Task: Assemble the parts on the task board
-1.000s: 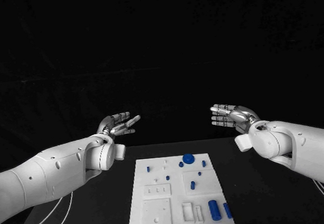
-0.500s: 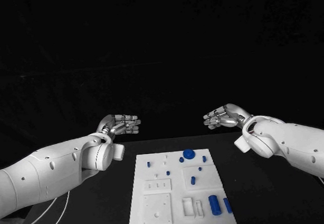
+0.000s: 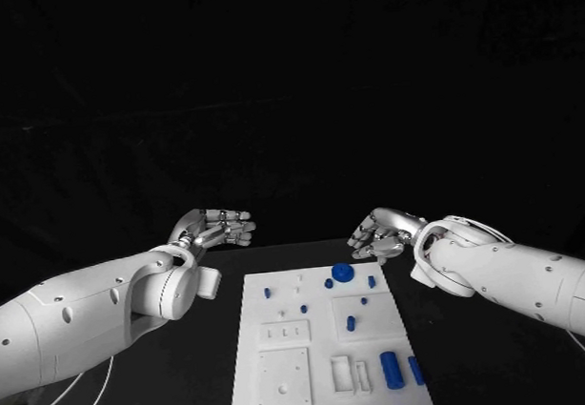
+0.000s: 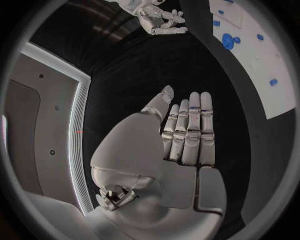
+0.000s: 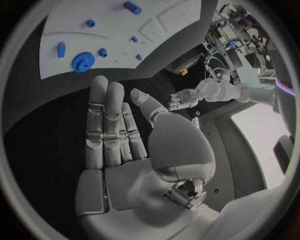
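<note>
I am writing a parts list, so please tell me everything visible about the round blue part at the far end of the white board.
The round blue part is a disc, looking like plastic. In the right wrist view its rim looks toothed like a gear, with a hole at its centre. It sits on the task board near the far edge, smaller blue pieces around it. Nothing touches it; the right hand hovers nearby, holding nothing.

Both arms reach forward, the left hand point(image 3: 217, 227) and right hand point(image 3: 382, 232) empty, fingers extended.
</note>
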Controlling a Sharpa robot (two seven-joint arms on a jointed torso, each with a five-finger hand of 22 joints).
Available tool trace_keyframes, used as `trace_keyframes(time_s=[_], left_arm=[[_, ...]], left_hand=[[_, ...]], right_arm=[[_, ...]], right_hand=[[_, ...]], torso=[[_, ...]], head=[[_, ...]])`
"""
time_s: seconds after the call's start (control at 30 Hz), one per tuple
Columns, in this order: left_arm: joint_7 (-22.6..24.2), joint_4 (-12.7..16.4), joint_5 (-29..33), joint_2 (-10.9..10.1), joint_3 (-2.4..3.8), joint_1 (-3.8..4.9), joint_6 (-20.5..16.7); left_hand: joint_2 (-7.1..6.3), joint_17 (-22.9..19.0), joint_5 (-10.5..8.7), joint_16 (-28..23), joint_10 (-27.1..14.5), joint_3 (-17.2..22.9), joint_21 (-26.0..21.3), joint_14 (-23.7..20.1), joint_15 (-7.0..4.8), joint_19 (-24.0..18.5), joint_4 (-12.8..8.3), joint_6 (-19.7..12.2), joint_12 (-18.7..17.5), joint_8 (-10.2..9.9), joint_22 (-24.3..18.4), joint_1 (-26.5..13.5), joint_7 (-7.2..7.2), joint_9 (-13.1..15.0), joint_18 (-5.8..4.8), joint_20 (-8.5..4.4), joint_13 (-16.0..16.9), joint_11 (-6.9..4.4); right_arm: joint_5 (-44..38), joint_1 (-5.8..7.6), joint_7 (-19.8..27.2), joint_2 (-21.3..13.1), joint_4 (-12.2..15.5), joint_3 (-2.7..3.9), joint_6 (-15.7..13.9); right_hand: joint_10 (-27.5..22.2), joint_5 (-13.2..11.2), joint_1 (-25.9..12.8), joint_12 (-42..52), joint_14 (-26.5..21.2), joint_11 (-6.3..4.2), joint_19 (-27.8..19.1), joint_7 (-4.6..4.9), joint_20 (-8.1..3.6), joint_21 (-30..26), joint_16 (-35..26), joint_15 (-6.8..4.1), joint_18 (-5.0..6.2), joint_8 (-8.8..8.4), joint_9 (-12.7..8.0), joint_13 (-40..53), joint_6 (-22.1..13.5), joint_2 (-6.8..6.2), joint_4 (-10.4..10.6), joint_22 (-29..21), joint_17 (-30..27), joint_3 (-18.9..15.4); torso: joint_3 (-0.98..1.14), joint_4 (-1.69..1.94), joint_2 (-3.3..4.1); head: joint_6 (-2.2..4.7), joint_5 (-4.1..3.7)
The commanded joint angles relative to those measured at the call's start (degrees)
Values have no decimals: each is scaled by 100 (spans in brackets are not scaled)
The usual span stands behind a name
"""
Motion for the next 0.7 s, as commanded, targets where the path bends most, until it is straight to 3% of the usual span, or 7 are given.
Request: trace_keyframes(time_s=[0.03,0.27,0.7], left_arm=[[82,125,-123,-42,29,30,147],[84,383,-142,-156,75,93,174],[69,789,-177,-313,108,226,139]], left_hand=[[0,10,-18,24,-6,-35,-17,4,26,3,-10,-5,-5,-11,-42,-63,39,0,-26,25,2,31],[-15,17,-22,41,-54,-76,-100,-13,35,63,18,-29,-6,-12,-142,-101,58,-2,-28,35,3,49],[-53,17,-28,48,-136,-167,-279,-40,53,184,109,-51,-4,-10,-350,-95,91,0,-34,53,4,75]], right_arm=[[-1219,-1,-308,55,14,5,-72],[-1926,-3,-648,181,47,6,-318],[-2872,6,-1119,404,19,7,-207]], right_hand=[[-74,-19,-17,23,28,10,31,-11,11,280,368,18,76,34,10,4,17,-70,2,288,184,62],[-154,-97,7,20,-59,38,-42,-10,41,538,759,50,138,30,8,2,-3,-143,10,771,52,159],[-188,-181,26,22,-116,45,73,-35,75,458,1070,78,158,29,7,4,-32,-185,15,1121,-186,46]], torso=[[22,69,147],[31,168,276],[39,269,480]], head=[[29,-25],[78,-49],[145,-103]])
